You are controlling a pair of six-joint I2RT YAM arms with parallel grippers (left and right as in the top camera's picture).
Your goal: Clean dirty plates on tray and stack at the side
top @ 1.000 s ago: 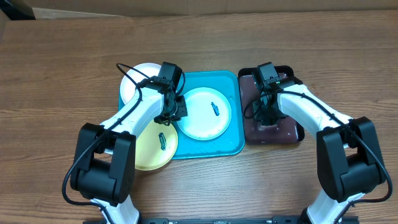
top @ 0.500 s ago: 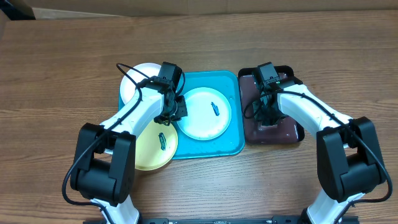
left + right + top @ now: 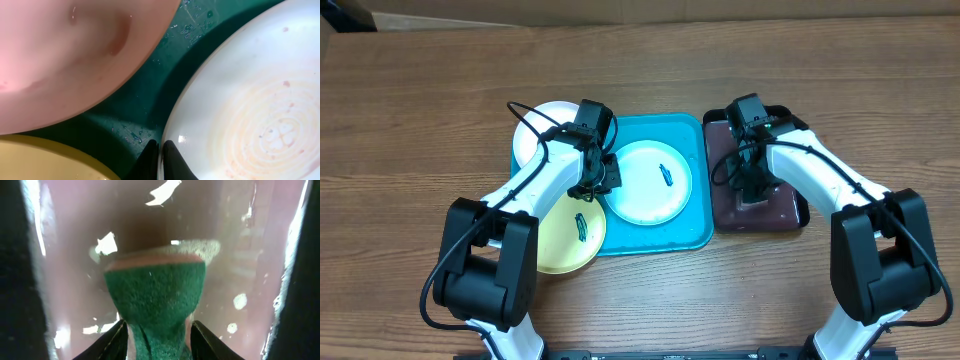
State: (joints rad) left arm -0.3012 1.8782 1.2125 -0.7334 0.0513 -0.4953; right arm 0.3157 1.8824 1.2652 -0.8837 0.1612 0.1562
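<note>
Slippage is risked: the mint plate (image 3: 250,100), lying on the tray (image 3: 145,105) right of the left claw (image 3: 160,152), is nipped only at its rim; the sponge (image 3: 155,295), squeezed in the right claw (image 3: 157,332), may drip.

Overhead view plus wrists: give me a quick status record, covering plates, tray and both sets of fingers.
blue tray: centre of table
mint plate: on blue tray, smear showing
yellow-green plate: overlapping tray's near-left corner, smear showing
white plate: over tray's far-left corner, partly behind left arm
left fingers: shut on mint plate's rim
right fingers: pinching sponge in black tray
</note>
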